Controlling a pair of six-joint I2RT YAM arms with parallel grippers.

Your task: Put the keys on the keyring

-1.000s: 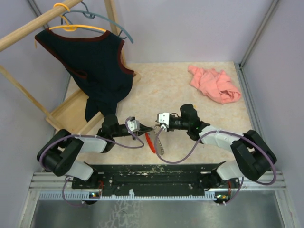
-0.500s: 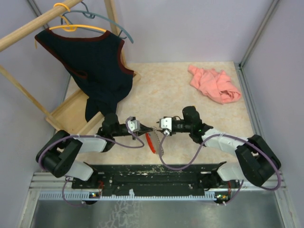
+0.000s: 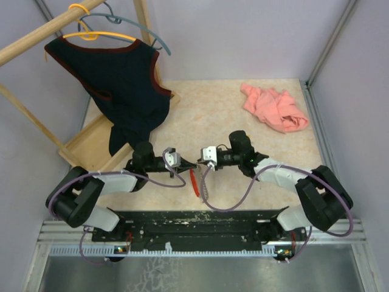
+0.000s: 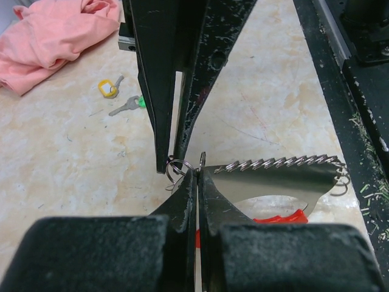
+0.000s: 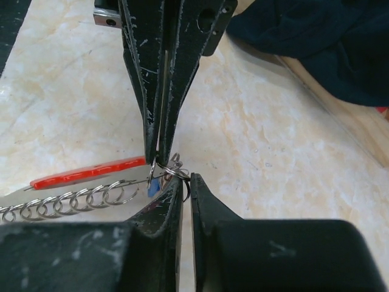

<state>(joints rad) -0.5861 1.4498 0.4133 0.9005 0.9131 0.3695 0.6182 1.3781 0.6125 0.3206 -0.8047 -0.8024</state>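
The keyring hangs between my two grippers: a red strip [image 5: 91, 172], a chain of silvery rings [image 4: 279, 163] and a small split ring [image 4: 175, 167]. My left gripper [image 4: 197, 173] is shut on the ring end, with red showing between its fingers. My right gripper [image 5: 185, 179] meets it tip to tip, its jaws almost together with a thin wire ring in the narrow gap. In the top view both grippers [image 3: 193, 164] [image 3: 202, 163] meet above the hanging keyring [image 3: 194, 181]. Two keys lie on the table, one yellow-headed [image 4: 108, 88] and one green-headed [image 4: 129, 106].
A pink cloth [image 3: 273, 106] lies at the back right. A dark vest [image 3: 121, 85] hangs from a hanger on a wooden rack [image 3: 85, 146] at the back left. The black base rail [image 3: 200, 219] runs along the near edge.
My right gripper drew back to the right with wider jaws, then returned to the left gripper's tip and narrowed its jaws on the ring. The left gripper stayed shut.
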